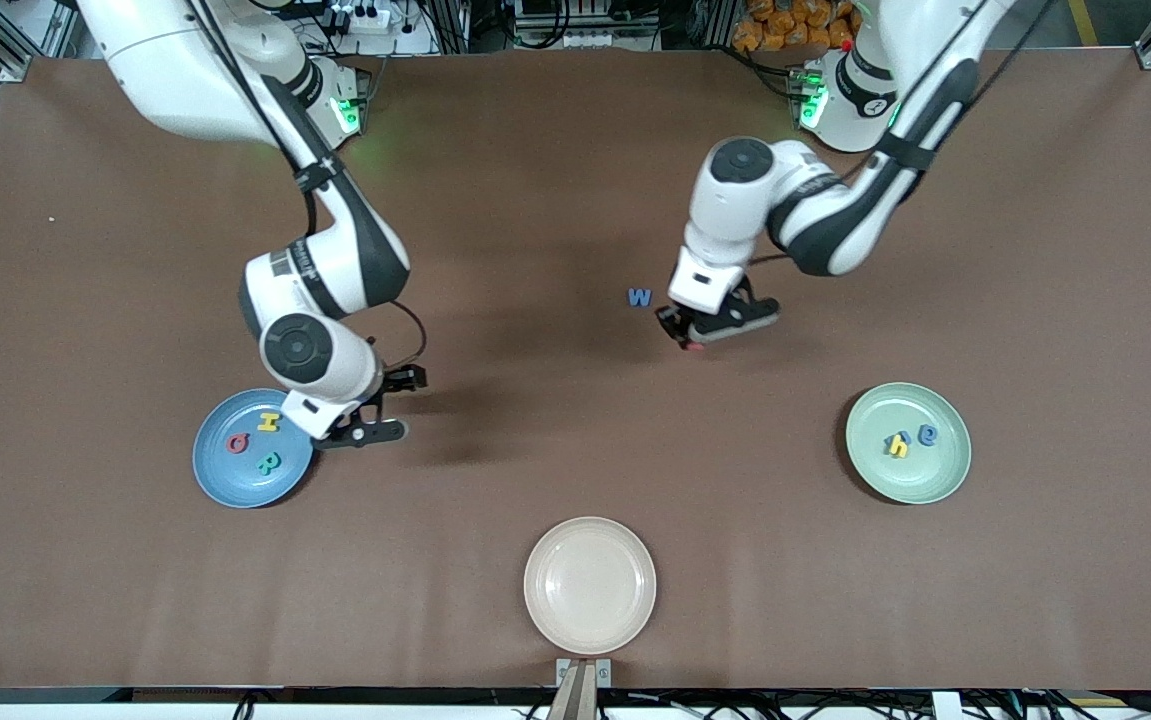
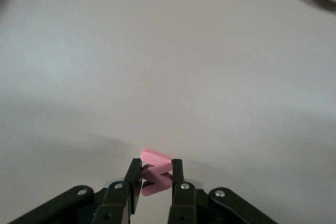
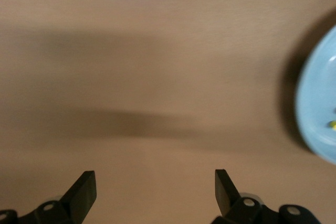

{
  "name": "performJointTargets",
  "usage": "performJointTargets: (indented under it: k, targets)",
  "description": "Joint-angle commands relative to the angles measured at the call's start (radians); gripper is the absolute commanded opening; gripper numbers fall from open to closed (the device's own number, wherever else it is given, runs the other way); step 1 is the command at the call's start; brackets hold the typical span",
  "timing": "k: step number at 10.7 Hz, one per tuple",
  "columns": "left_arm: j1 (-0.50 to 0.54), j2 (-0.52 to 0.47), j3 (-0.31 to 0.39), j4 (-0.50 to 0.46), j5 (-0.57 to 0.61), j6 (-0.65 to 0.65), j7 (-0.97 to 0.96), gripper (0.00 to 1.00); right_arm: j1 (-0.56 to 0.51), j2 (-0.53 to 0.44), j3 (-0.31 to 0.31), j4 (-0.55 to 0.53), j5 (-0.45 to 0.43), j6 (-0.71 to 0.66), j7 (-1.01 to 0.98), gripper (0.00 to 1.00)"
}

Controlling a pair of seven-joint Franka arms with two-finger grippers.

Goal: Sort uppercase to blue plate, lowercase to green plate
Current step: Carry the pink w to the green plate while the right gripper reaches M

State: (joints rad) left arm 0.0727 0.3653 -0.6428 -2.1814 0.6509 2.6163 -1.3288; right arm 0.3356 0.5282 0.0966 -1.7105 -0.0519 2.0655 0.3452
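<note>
left jaws pinch the red w (image 2: pixel 156 174); right jaws spread wide, empty.

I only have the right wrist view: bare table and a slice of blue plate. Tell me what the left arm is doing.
Observer: The left gripper is shut on the red w, over bare table near the blue W.
Operator: Report the green plate.
Observer: The green plate holds the yellow h and blue e.
Operator: Now the blue plate's letters.
Observer: The blue plate holds H, Q and R.
</note>
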Motion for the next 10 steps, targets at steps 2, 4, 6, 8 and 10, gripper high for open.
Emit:
performJointTargets:
  k: [2, 4, 6, 8, 10]
  targets:
    - [0.128, -0.002, 0.070, 0.037, -0.022, -0.013, 0.346, 0.00, 0.166, 0.041, 0.000, 0.074, 0.014, -0.002, 0.261, 1.00]
    - [0.128, 0.016, 0.188, 0.098, -0.107, -0.013, 0.623, 0.00, 0.264, 0.097, 0.000, 0.158, 0.027, -0.001, 0.429, 1.00]
    - [0.128, 0.062, 0.268, 0.169, -0.250, -0.013, 0.893, 0.00, 0.366, 0.171, -0.003, 0.239, 0.021, 0.002, 0.581, 1.00]
    - [0.128, 0.098, 0.348, 0.176, -0.347, -0.013, 1.069, 0.00, 0.430, 0.219, -0.001, 0.275, 0.026, 0.080, 0.681, 1.00]
    - [0.130, 0.099, 0.383, 0.170, -0.395, -0.013, 1.143, 0.17, 0.479, 0.245, 0.000, 0.275, 0.079, 0.204, 0.698, 1.00]
